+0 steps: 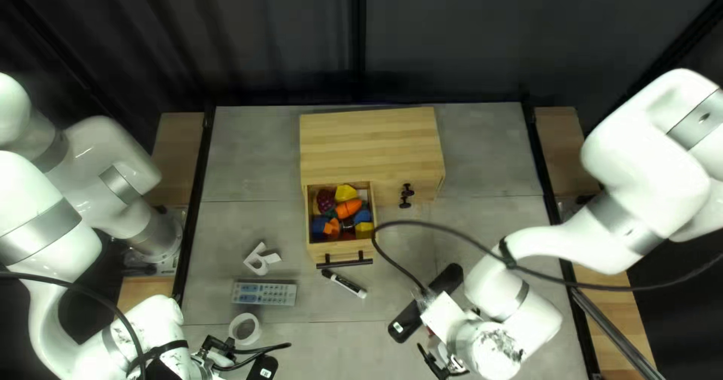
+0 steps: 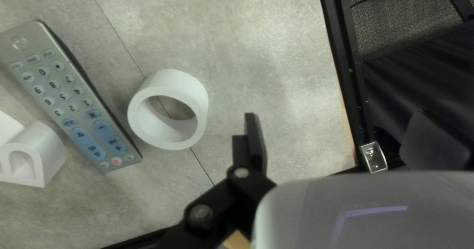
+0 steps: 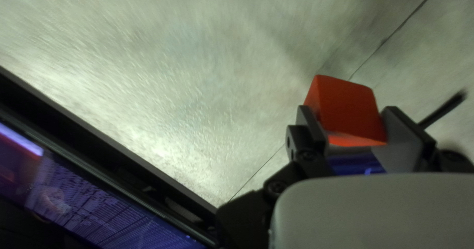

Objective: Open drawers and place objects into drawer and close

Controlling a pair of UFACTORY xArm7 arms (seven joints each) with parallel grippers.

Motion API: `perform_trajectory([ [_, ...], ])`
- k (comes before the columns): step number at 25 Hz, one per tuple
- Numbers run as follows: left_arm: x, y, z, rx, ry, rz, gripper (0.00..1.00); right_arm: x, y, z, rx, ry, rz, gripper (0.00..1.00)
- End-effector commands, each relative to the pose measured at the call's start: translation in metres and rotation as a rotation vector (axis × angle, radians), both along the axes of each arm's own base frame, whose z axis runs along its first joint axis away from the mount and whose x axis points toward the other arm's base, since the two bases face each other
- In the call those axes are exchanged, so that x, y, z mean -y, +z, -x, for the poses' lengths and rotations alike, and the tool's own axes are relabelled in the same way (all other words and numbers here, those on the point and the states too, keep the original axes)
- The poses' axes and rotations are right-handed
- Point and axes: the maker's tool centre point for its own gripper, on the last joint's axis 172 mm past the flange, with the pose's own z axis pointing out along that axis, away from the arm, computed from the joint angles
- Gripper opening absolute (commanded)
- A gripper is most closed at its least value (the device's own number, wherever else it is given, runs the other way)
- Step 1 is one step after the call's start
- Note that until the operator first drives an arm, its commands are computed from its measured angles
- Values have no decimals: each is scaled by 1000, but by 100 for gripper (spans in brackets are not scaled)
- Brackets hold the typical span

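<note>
our right gripper is closed on the red block, one finger against each of two opposite sides, with its far end poking out past the tips. this pair is over the near part of the table, to the right of the open drawer in the top left view. we judge the block light and fairly stiff, with flat sides that suit our pads; a moderate squeeze should do, since its smooth faces might let it twist if we knock the rim.

the drawer is crowded with coloured pieces, so we would keep this side grip, lower the block gently and let it settle below the rim. to close, we would push squarely on the front near its dark handle, minding the marker lying close by.

our left gripper stands open and empty, near the white ring. the ring looks rigid and light but ready to slide; we would pinch it across its outside or by one wall. the remote seems heavier, best taken across its narrow middle.
</note>
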Motion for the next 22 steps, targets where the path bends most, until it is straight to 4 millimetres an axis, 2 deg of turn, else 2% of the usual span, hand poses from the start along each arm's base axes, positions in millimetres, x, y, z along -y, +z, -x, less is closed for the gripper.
perform_trajectory([
  [1, 0, 0, 0, 0, 0, 0, 100, 76, 69, -51, 12, 41, 106, 4],
  [3, 0, 0, 0, 0, 0, 0, 100, 111, 91, -71, 12, 55, 144, 4],
  [5, 0, 0, 0, 0, 0, 0, 100, 133, 101, -82, 15, 63, 169, 4],
  [6, 0, 0, 0, 0, 0, 0, 100, 155, 108, -91, 19, 65, 184, 4],
  [8, 0, 0, 0, 0, 0, 0, 100, 180, 113, -101, 31, 60, 199, 3],
  [11, 0, 0, 0, 0, 0, 0, 100, 207, 110, -119, 51, 43, 210, 4],
  [15, 0, 0, 0, 0, 0, 0, 100, 220, 96, -143, 78, 24, 203, 4],
  [22, 0, 0, 0, 0, 0, 0, 100, 205, 86, -162, 102, 21, 186, 4],
])
